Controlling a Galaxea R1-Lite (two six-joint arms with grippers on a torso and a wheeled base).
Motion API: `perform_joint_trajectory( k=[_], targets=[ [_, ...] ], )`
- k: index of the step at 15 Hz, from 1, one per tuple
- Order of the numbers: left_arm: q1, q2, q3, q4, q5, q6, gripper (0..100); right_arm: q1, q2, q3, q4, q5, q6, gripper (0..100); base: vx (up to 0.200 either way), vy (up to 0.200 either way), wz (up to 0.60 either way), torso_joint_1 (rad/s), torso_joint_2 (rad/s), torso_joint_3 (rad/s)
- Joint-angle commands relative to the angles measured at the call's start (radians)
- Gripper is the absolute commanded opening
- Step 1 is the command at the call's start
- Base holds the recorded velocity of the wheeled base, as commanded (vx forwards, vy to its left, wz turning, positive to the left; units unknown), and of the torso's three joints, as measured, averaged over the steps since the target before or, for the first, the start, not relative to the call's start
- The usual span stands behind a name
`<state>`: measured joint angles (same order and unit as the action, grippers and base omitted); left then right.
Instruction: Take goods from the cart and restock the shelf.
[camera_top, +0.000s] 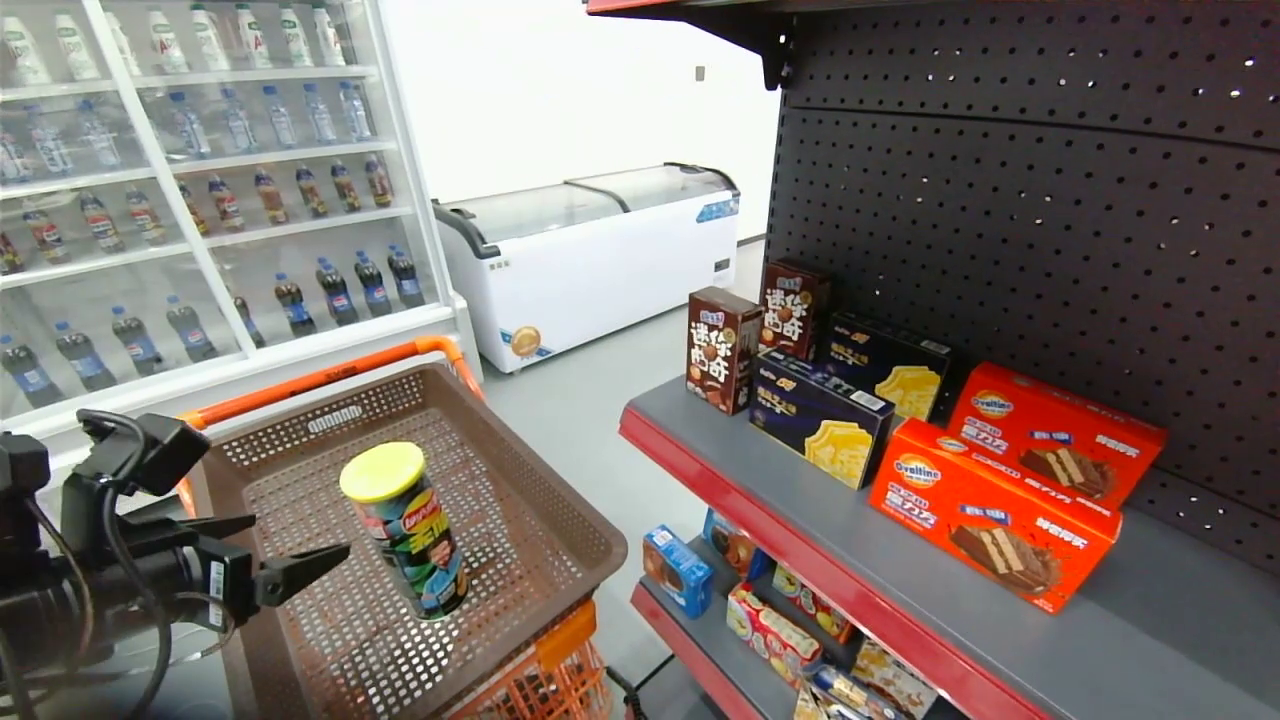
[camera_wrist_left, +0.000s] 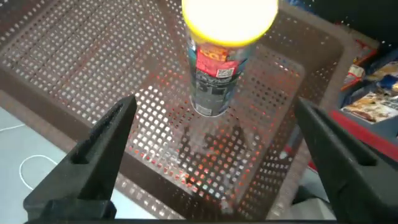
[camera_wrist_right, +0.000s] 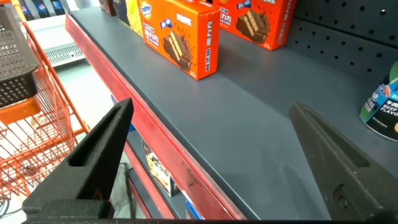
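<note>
The left gripper (camera_top: 300, 537) hangs with jaws spread wide and empty, just beside the tall cylindrical snack can with a yellow plastic lid (camera_top: 408, 530). The can stands upright and ungrasped in the brown perforated plastic cart basket (camera_top: 560, 505). Farther off, the right gripper (camera_wrist_right: 211, 109) is likewise open and empty above the grey shelf board with a red front edge (camera_wrist_right: 249, 149), near a partly visible blue-printed container (camera_wrist_right: 384, 106) and orange cardboard boxes (camera_wrist_right: 186, 37). Assessment: the can is the only item seen in the basket, and its grasp, carry and placement remain outstanding.

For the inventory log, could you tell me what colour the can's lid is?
Yellow lid, clearest in head view.
</note>
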<state>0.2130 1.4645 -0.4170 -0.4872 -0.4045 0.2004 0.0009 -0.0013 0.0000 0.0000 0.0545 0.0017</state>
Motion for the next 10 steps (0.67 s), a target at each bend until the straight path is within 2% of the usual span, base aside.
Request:
perform_joint_trajectory(
  k=[1, 4, 7, 10],
  targets=[
    [0.0, 0.129, 0.057, -0.108, -0.001, 0.002, 100, 0.001, 0.001, 0.0, 0.0, 0.001, 0.0, 100, 0.0, 0.0, 0.0, 0.0, 0.0, 0.0],
    [-0.009, 0.252, 0.06, -0.274, -0.007, 0.001, 100, -0.001, 0.001, 0.0, 0.0, 0.001, 0.0, 100, 0.0, 0.0, 0.0, 0.0, 0.0, 0.0],
    [-0.075, 0.363, 0.043, -0.424, -0.007, -0.01, 100, -0.001, 0.001, 0.0, 0.0, 0.001, 0.0, 100, 0.0, 0.0, 0.0, 0.0, 0.0, 0.0],
    [-0.11, 0.424, 0.012, -0.442, -0.007, -0.01, 100, 0.001, 0.001, 0.0, 0.0, 0.001, 0.0, 100, 0.0, 0.0, 0.0, 0.0, 0.0, 0.0]
  ],
)
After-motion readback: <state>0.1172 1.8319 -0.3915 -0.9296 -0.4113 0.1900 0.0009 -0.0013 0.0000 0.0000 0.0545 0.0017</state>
